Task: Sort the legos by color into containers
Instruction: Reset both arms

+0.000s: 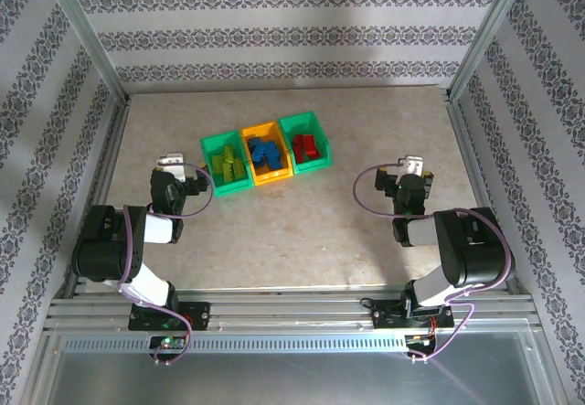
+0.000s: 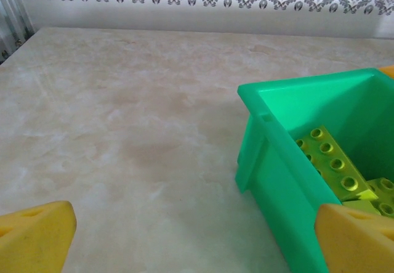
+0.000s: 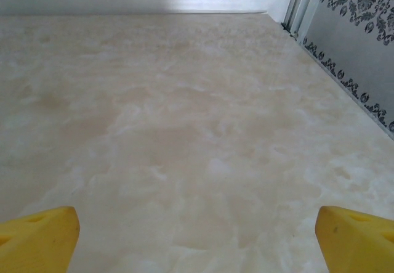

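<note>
Three containers stand in a row at the table's middle back: a green bin (image 1: 233,186) with yellow-green legos (image 1: 228,162), an orange-yellow bin (image 1: 272,178) with blue legos (image 1: 267,154), and a green bin (image 1: 313,165) with red legos (image 1: 308,144). My left gripper (image 1: 174,163) is open just left of the first green bin. In the left wrist view that bin's wall (image 2: 289,162) stands at the right with yellow-green legos (image 2: 332,162) inside, and nothing lies in the left gripper (image 2: 197,236). My right gripper (image 1: 414,165) is open over bare table (image 3: 197,131), well right of the bins, with the right gripper (image 3: 197,239) holding nothing.
Patterned walls and aluminium frame posts (image 1: 91,39) enclose the beige marble table (image 1: 302,231). In the right wrist view the right wall (image 3: 351,63) and a corner post (image 3: 301,2) stand close by. A metal rail (image 1: 292,309) runs along the near edge by the arm bases.
</note>
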{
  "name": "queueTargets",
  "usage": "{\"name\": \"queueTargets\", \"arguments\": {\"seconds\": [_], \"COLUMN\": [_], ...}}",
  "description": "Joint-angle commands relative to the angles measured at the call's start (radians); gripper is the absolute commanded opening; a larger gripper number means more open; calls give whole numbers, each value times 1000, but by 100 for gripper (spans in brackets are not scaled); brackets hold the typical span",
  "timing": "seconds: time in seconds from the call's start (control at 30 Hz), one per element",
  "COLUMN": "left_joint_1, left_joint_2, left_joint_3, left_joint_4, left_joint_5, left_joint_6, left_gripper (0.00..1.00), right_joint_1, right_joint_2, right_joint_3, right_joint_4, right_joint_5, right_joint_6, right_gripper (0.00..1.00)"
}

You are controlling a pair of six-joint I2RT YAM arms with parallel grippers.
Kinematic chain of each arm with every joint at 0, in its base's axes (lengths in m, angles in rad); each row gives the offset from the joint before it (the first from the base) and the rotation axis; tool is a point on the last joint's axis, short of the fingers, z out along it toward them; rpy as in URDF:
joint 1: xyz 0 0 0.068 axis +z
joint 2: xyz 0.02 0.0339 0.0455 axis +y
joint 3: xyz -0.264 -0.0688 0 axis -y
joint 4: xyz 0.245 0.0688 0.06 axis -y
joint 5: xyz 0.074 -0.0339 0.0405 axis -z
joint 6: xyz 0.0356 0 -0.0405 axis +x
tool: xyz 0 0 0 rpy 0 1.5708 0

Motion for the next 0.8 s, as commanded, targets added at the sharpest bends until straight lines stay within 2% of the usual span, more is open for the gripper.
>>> {"name": "queueTargets", "arguments": {"seconds": [0.0, 0.03, 0.1, 0.77], "left_joint_1": [-6, -6, -7, -7], "left_joint_2": [15, 15, 17, 16], "left_joint_3": [21, 28, 25, 24], "left_joint_4": [-53, -69, -59, -61], "left_joint_5": [44, 50, 50, 50], "left_joint_6": [48, 50, 50, 50], "left_gripper": [100, 99, 99, 99], "right_joint_1": [-16, -25, -42, -46], "right_joint_2": [-2, -5, -5, -5], "right_joint_3": [47, 53, 52, 53], "right_joint_4": [-1, -13, -11, -15], "right_joint_5": [-140, -218, -279, -265], "right_joint_6": [-5, -20, -18, -11], "right_gripper": [98, 98, 98, 98]}}
